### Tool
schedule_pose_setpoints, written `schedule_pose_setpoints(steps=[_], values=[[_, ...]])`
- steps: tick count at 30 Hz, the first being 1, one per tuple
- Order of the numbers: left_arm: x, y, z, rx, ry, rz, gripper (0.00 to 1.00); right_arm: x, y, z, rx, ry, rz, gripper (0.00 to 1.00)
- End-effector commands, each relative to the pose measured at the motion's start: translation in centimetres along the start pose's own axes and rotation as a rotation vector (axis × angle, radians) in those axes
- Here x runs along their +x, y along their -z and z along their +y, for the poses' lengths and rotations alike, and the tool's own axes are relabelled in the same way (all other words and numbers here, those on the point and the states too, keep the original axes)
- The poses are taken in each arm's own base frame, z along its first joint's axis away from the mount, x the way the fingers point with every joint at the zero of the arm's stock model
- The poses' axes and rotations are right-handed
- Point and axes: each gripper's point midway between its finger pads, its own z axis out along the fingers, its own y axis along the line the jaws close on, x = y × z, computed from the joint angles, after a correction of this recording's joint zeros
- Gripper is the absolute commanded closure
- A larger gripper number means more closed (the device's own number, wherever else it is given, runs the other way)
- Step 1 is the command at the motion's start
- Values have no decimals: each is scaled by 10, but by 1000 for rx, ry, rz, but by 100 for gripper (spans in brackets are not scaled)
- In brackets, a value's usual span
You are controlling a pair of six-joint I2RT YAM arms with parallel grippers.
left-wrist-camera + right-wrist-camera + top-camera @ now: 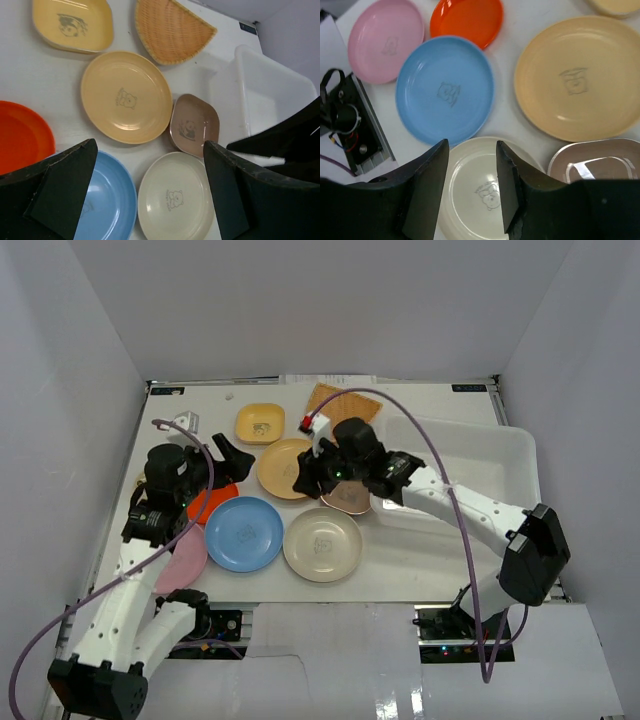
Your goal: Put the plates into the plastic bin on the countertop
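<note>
Pincer of the left arm [150, 145] stands wide apart with nothing between its fingers, hovering above the left part of the white surface [425, 570]. In its wrist view the blue plate [112, 200] and the cream plate [175, 200] lie side by side below the gap. Pincer of the right arm [472, 145] is partly apart and also grips nothing. It hangs over the middle of the spread, and its own view shows the cream plate's rim in the gap between the fingers. The round yellow-orange plate [280, 468] lies behind the blue and cream ones. The brown rounded-square plate [194, 125] sits just beside it on the right, between it and the plastic bin [515, 455]. In the top view much of the brown plate is hidden under the right pincer. The orange-red plate [212, 505] lies left of the blue one, partly covered by the left arm. The pink plate [385, 40] lies nearest the front left edge of the surface. At the far edge rest the yellow rounded-square plate [260, 422] and, to its right, the woven fan-shaped plate [340, 403]. The bin, translucent white with a lipped rim, stands on the right side of the surface, its left wall near the brown plate. Every plate in view lies flat on the surface outside the bin.
</note>
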Motion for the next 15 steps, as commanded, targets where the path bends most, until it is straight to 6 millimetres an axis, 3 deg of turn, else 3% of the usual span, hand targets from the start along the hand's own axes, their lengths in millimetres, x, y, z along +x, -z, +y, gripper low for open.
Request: schedule_pose_setpoints(steps=[1, 4, 5, 7, 11, 15], values=[[7, 30, 36, -202, -60, -11, 5, 46, -20, 38, -26, 94, 89, 51], [27, 41, 50, -282, -20, 64, 8, 91, -30, 60, -34, 136, 198, 47], [38, 43, 54, -308, -2, 129, 11, 101, -31, 63, -28, 146, 220, 39], [56, 44, 49, -290, 38, 231, 13, 128, -36, 70, -26, 167, 289, 35], [77, 52, 45, -275, 60, 341, 15, 176, -39, 74, 22, 202, 396, 37], [84, 62, 47, -277, 60, 349, 19, 206, -40, 82, 61, 252, 432, 41]])
